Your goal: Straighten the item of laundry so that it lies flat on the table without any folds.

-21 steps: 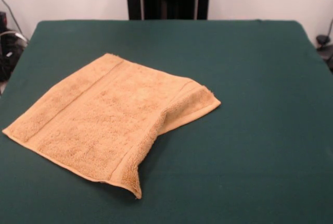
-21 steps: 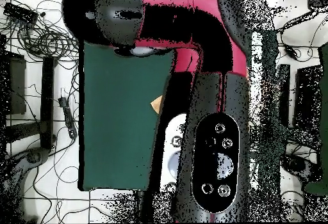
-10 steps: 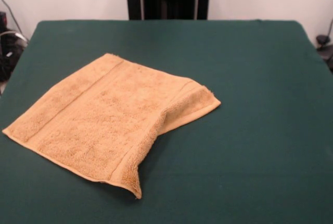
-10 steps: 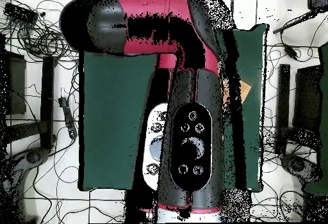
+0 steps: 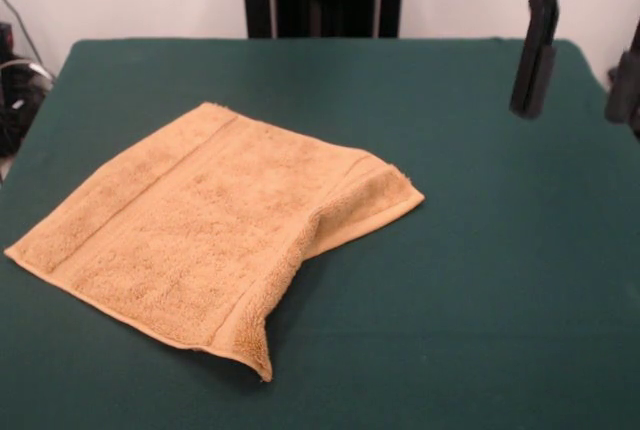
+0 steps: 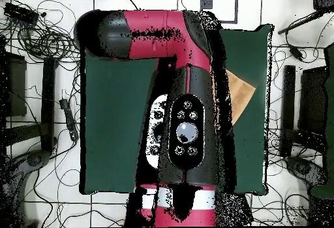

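My gripper (image 5: 582,90) hangs in the air well apart from the towel (image 5: 215,225), off past its folded corner, with my two fingers (image 5: 533,60) spread wide and holding nothing. The towel lies on the table (image 5: 480,280), mostly flat, but the corner nearest my gripper is doubled over on itself (a thick ridge runs from that fold down to the towel's front point). A woven band crosses the towel near its opposite edge. From overhead, my arm (image 6: 186,101) covers most of the towel; only a wedge shows.
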